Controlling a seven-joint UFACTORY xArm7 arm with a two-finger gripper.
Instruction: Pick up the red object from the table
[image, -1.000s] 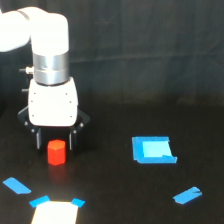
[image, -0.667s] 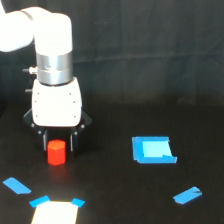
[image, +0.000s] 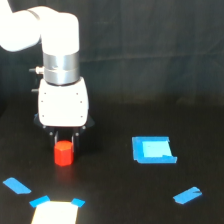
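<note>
The white arm reaches down from the upper part of the exterior view's left, its silver wrist ring sitting above a boxy white housing. Under that housing the dark claw (image: 64, 141) hangs low over the black worktop (image: 115, 195), directly above the red object (image: 63, 153). The claw's fingers are dark against the dark surface and partly hidden behind the block and the housing, so I cannot tell whether they stand apart or are pressed against the block; the top of the red object sits right at the level of the fingertips, seemingly between them.

The red object is a small, chunky orange-red block standing upright on the worktop, in the lower part of the view's left half.

Blue tape lies scattered around it. A short blue strip (image: 16, 185) lies near the view's left edge, below and to the left of the block. A pale rectangular patch (image: 55, 212) with blue corners sits at the bottom edge, just below the block. Well apart, toward the view's right, a blue-bordered square (image: 153, 149) with a paler centre lies flat, and another small blue strip (image: 188, 194) lies below it, tilted
</note>
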